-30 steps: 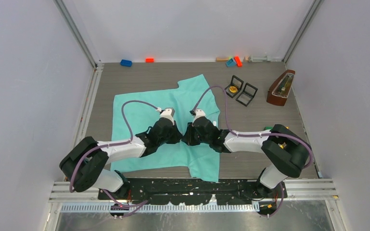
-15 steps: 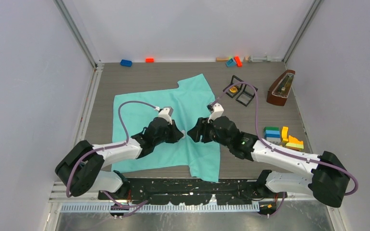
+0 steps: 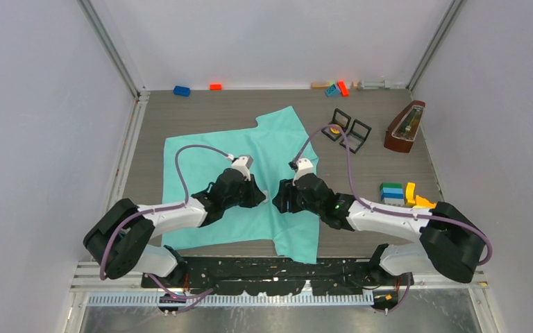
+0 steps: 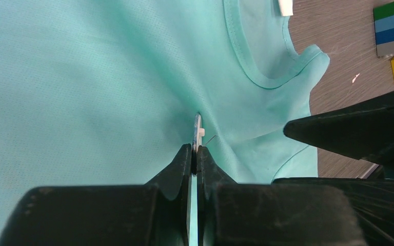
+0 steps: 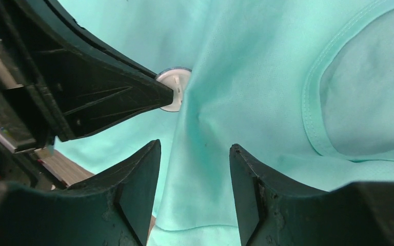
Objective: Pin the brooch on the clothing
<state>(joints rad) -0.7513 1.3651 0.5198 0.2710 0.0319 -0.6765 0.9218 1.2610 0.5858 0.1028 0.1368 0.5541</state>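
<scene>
Near the round neck [image 5: 312, 110] of the turquoise-green soft-fabric T-shirt [image 3: 201, 156] lying on the bench [image 3: 180, 111], my left pincer [image 4: 195, 154] pinches the small white round brooch [image 5: 174, 84] at a raised fold; the right pincer [image 5: 195, 147] hovers spread, empty. I'd steady that fold for the pin.

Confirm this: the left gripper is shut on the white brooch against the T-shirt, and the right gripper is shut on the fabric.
The right gripper is open, its jaws apart over the T-shirt with nothing pinched, as the right wrist view shows. The left gripper is shut on the white brooch against it.
</scene>
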